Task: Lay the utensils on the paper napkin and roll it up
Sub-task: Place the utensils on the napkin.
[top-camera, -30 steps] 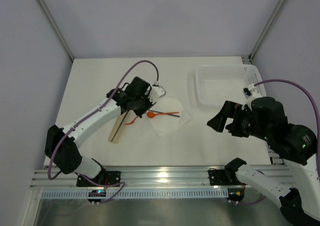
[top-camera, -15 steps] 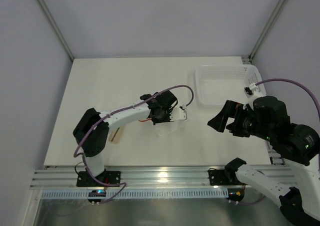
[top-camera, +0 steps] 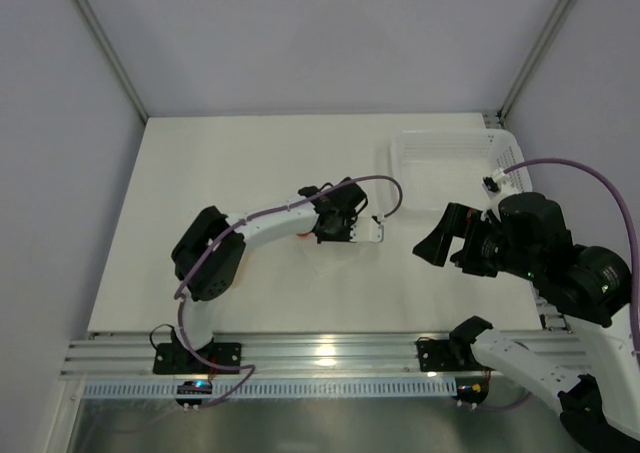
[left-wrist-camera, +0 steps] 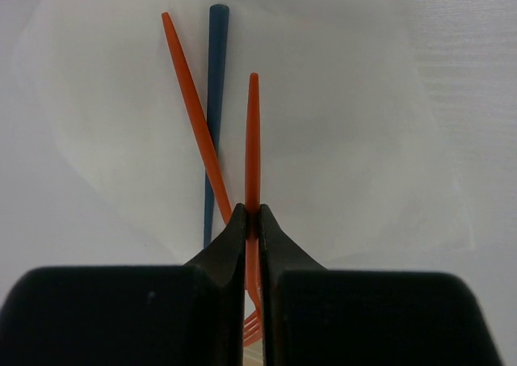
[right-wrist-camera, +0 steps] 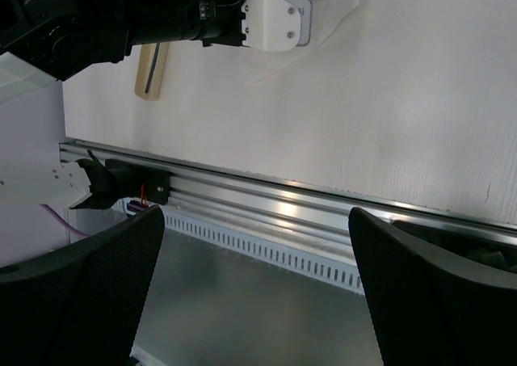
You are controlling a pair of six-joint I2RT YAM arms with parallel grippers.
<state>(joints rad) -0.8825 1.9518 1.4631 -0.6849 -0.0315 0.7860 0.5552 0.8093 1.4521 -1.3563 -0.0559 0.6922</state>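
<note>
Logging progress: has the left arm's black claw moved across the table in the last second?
Yes. The left arm's black claw has shifted right, nearer the white perforated plastic basket, in the top view.

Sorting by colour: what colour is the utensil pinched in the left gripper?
Orange; the utensil shows best in the left wrist view.

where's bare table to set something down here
Most open: the far-left table, between its back and left edges and the left arm. A narrower strip runs between the napkin and the near rail. Crowded: the middle, where the left gripper holds an orange utensil over the napkin, and the right side with the basket and right gripper.
</note>
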